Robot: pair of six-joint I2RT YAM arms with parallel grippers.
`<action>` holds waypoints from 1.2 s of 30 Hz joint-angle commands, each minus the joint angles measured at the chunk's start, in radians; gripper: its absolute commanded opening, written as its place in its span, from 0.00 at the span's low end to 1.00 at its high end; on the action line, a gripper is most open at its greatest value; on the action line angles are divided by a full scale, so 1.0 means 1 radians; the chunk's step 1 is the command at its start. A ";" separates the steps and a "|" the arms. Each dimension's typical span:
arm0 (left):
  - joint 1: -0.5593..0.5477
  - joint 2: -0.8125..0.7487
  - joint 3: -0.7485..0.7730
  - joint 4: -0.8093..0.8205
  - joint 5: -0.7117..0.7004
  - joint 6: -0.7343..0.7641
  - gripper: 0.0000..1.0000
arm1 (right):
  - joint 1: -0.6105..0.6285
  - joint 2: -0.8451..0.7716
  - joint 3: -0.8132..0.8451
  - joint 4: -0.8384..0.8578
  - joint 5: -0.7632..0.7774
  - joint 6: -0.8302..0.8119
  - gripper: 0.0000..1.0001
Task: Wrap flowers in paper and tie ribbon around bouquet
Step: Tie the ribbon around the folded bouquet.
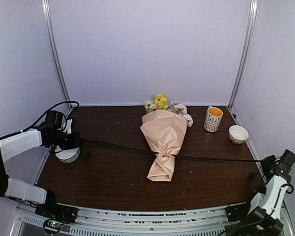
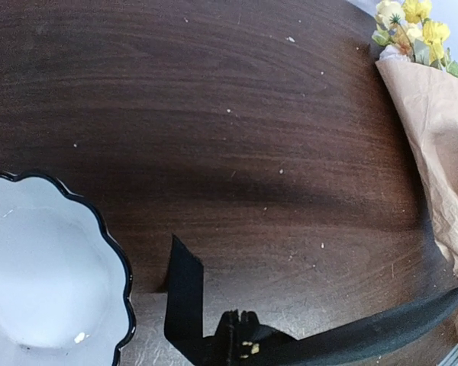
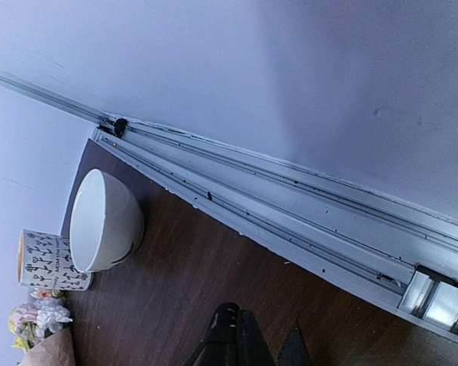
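The bouquet lies mid-table, a tan-peach paper cone with its wide end to the back. The flowers show yellow, pink and white above that end. The black ribbon runs taut across the table and meets the cone at its pinched neck, where the folds hide it. My left gripper is shut on the ribbon's left part, with a short tail sticking up. At the right table edge my right gripper is shut on the other end.
A white scalloped dish with a black rim sits just below my left gripper. A patterned mug and a white bowl stand at the back right. A metal rail borders the table's right edge.
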 commanded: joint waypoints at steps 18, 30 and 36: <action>-0.490 -0.073 0.197 0.111 -0.336 0.179 0.00 | 0.441 -0.107 0.091 0.019 -0.005 -0.023 0.00; -0.856 -0.037 0.474 0.069 -0.237 0.452 0.00 | 1.485 0.414 0.507 -0.074 0.424 -0.116 0.00; -0.914 -0.042 0.517 0.021 -0.208 0.509 0.00 | 1.497 0.429 0.546 -0.323 0.484 -0.035 0.06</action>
